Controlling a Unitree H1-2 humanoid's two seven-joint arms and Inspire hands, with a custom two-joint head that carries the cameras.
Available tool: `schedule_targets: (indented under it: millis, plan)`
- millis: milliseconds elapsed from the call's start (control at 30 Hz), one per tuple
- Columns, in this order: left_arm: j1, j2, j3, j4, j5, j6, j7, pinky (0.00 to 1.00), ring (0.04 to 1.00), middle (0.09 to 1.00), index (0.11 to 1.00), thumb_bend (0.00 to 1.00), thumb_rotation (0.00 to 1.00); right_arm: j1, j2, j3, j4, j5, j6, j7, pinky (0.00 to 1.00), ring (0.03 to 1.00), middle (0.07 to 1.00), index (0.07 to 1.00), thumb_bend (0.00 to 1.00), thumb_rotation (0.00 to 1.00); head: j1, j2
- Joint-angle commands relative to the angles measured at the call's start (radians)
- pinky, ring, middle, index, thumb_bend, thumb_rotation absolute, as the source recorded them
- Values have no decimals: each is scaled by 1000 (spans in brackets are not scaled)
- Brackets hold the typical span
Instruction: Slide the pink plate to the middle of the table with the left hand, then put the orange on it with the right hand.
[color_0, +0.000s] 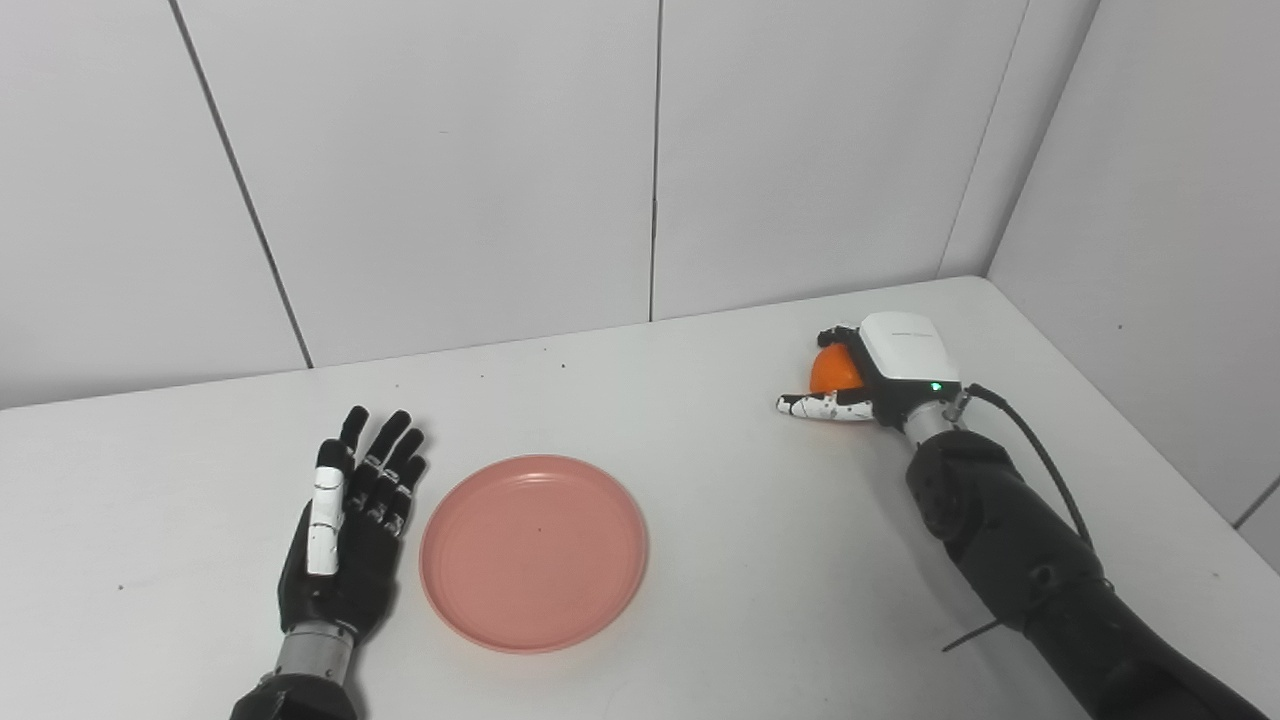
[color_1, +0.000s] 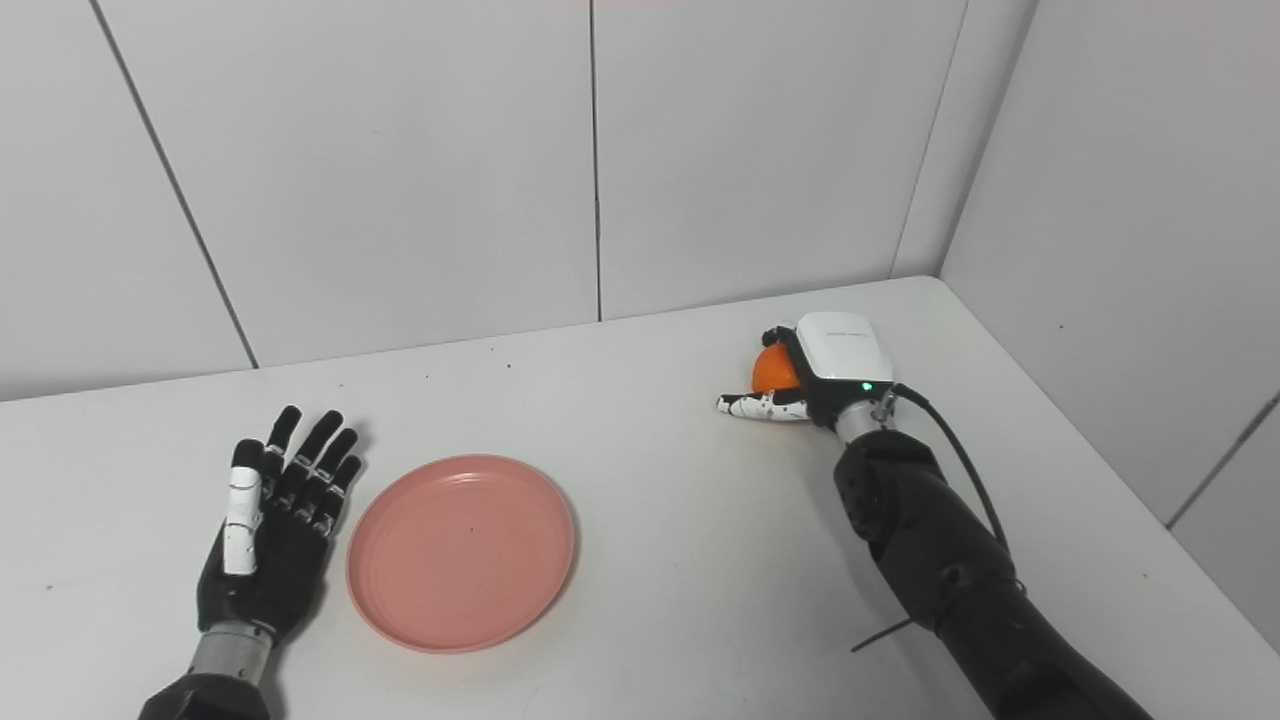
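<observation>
A: Where was the orange (color_0: 833, 371) vs the pink plate (color_0: 533, 551)?
B: Far-right corner of the table (color_0: 700, 420), right robot hand (color_0: 872, 375) cupped over it; plate lay toward the near-left edge.
A: Left robot hand (color_0: 350, 520)?
B: Spread flat, empty, just beside the plate.

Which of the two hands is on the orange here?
The right hand, far right on the table, is curled over the orange. The left hand lies flat and open beside the pink plate, holding nothing.
</observation>
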Motion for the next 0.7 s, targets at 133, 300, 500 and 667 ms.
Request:
schedule_targets:
  millis: [133,300,500,667]
  plan:
    - [39,4,0,25,5,32,0,1000,927,879,999,779,616,-41,-18,11,74,23,-121,-172,387,462,549,602,763,302,2,3]
    - [36,5,-1,26,11,36,6,1000,917,873,990,789,611,-52,-17,33,123,21,-172,-267,332,391,463,489,527,148,3,4]
    - [34,10,-9,25,15,36,-3,999,907,871,974,787,614,-63,-25,50,151,28,-213,-316,335,400,459,510,527,6,2,3]
    - [33,11,-7,28,2,40,-14,1000,911,876,980,787,601,-68,-27,57,145,31,-204,-321,326,389,453,514,527,6,4,5]
